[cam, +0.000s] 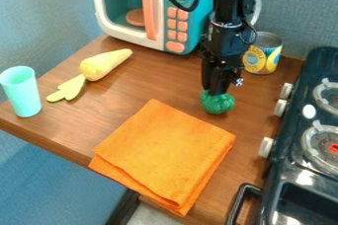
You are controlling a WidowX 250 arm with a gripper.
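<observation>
your end effector point(215, 92) looks clamped on the lumpy green toy point(218, 104), just beyond the orange cloth point(165, 150) at its far right side; gripped only near the top, that rounded body could slip and roll toward the stove point(302, 91)

Bright, faint shadows, glare on stove point(304, 176)

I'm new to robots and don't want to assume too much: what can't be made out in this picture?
All in the camera view:
Green object: its top is hidden by the gripper, so whether it is held or merely touched is unclear.
Toy microwave: top cut off by the upper edge, part behind the arm.
Stove: cut off by the right edge.
Cup: inner bottom hidden by its wall.
</observation>
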